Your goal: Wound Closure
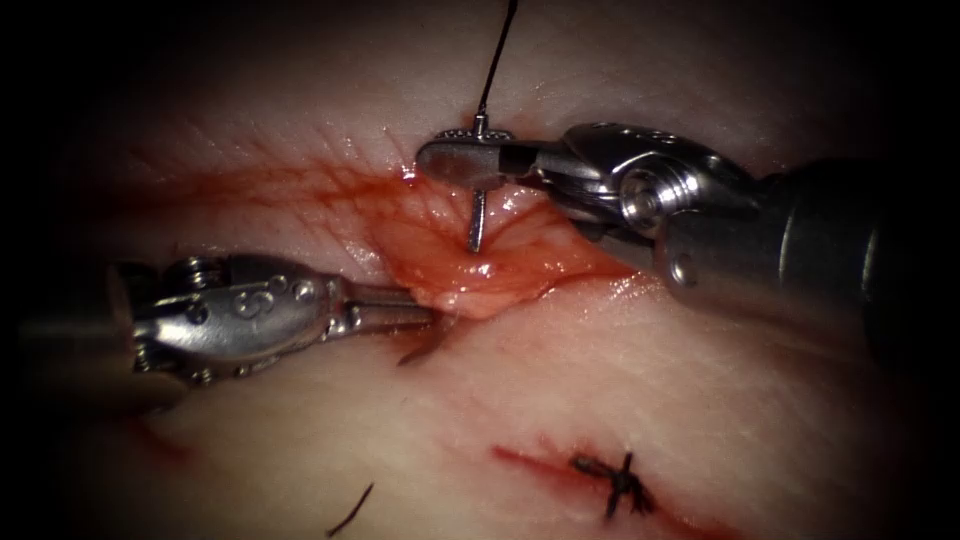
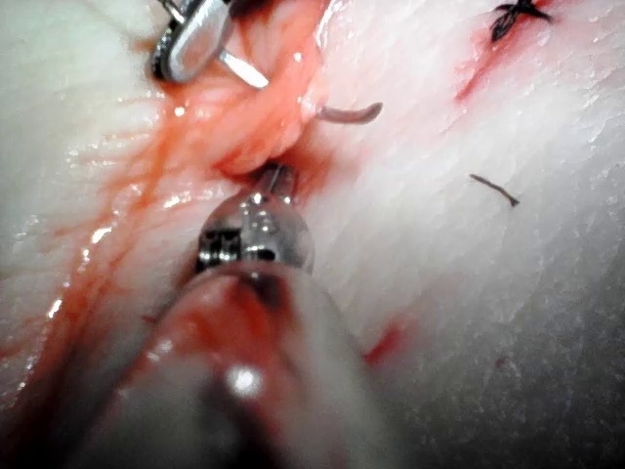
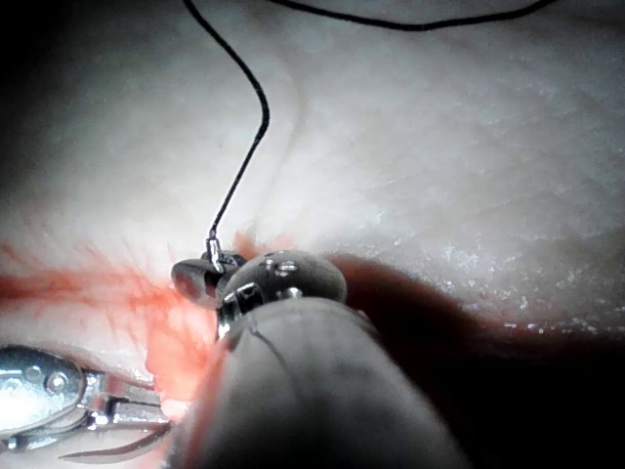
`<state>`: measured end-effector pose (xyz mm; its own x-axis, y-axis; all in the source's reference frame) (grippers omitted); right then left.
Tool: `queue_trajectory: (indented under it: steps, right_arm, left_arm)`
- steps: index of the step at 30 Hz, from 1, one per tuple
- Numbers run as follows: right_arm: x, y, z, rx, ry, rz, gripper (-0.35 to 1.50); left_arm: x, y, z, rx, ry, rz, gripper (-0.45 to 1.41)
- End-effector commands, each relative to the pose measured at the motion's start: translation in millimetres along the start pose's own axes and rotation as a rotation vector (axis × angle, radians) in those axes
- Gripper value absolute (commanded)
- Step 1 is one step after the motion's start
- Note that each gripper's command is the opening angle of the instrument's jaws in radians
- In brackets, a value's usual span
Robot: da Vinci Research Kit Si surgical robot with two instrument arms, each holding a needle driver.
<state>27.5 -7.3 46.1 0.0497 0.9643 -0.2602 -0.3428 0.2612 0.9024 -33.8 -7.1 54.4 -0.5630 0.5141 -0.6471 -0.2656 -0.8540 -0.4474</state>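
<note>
One curved steel needle [image 1: 477,205] here, standing nearly upright over the open red cut [image 1: 470,270] in the pale pork tissue [image 1: 620,400], its lower end stuck into the raised pink flap at the cut. The right arm's silver claw [image 1: 470,165] is clamped across the needle close to its thread end, just above the cut. One black thread [image 1: 497,55] climbs away from the needle's top; in the right wrist view it [image 3: 244,147] curls up over bare tissue.

The left arm's silver claw [image 1: 415,310] comes at the cut from its left side, closed on the flap's lower edge; the left wrist view shows its tip [image 2: 276,178] pinching the pink fold. Just below that tip a thin curved grey sliver [image 1: 425,348] pokes out at the cut's edge; it may be the needle's point, I cannot tell.

Red fluid [image 1: 300,185] spreads along the tissue left of the cut. Well below the cut and to its right sits one finished black knotted stitch [image 1: 618,483]. One loose dark thread scrap [image 1: 350,510] lies below the cut, to its left.
</note>
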Motion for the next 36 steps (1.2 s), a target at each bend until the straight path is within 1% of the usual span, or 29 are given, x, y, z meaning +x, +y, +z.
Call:
queue_trajectory:
  steps: [1,6,9,11,13,14,15,16,17,19,21,23,27,28,30,33,36]
  right_arm:
    - [-0.1,-0.1,0.8,0.002,-0.006,0.024,-0.35]
    - [-1.2,-0.7,1.0,0.019,-0.023,0.037,-0.35]
    - [-1.2,-1.0,1.0,0.021,-0.028,0.038,-0.35]
    - [-0.8,-0.9,0.9,0.030,-0.012,0.042,-0.35]
    - [0.1,-0.7,0.6,0.060,0.034,0.041,-0.35]
    - [0.8,-0.5,0.3,0.071,0.061,0.028,0.10]
    - [0.8,-0.5,0.3,0.071,0.061,0.028,0.10]
    - [1.8,-0.1,-0.2,0.073,0.068,0.017,0.84]
    - [1.8,-0.1,-0.2,0.073,0.068,0.017,0.84]
    - [2.8,0.5,-0.8,0.095,0.094,0.022,1.15]
    - [3.6,1.0,-1.4,0.115,0.117,0.026,1.28]
    - [4.4,1.6,-2.1,0.119,0.136,0.025,1.35]
    - [5.7,2.7,-3.8,0.098,0.155,0.008,1.45]
    - [6.2,3.2,-4.6,0.093,0.157,0.006,1.45]
    - [6.2,3.4,-4.9,0.094,0.159,0.000,1.43]
    - [6.1,3.9,-5.8,0.104,0.161,-0.003,1.33]
    - [5.9,4.1,-6.3,0.103,0.159,-0.006,1.31]
  left_arm:
    - [0.0,-0.1,0.8,-0.001,0.001,0.001,-0.15]
    - [0.0,-0.2,0.7,-0.003,0.001,0.001,-0.15]
    - [0.0,-0.1,0.7,-0.003,0.001,0.001,-0.15]
    - [0.0,-0.1,0.6,-0.003,0.001,0.001,-0.15]
    - [0.0,-0.1,0.6,-0.004,0.001,0.012,-0.15]
    - [0.1,-0.1,0.5,-0.005,0.000,0.023,-0.13]
    - [0.1,-0.1,0.5,-0.005,0.000,0.023,-0.13]
    - [0.2,-0.1,0.4,-0.003,-0.001,0.057,-0.12]
    - [0.2,-0.1,0.4,-0.003,-0.001,0.057,-0.12]
    - [0.3,-0.1,0.4,-0.013,0.007,0.086,-0.10]
    - [0.3,-0.2,0.5,-0.028,0.028,0.109,-0.10]
    - [0.4,-0.3,0.6,-0.043,0.060,0.151,-0.10]
    - [0.5,-1.0,1.0,-0.070,0.136,0.278,-0.05]
    - [0.4,-1.5,1.1,-0.082,0.172,0.314,-0.05]
    - [0.4,-1.6,1.1,-0.087,0.182,0.331,-0.05]
    - [0.1,-2.0,1.3,-0.101,0.213,0.366,-0.03]
    - [-0.1,-2.0,1.4,-0.114,0.228,0.391,0.03]
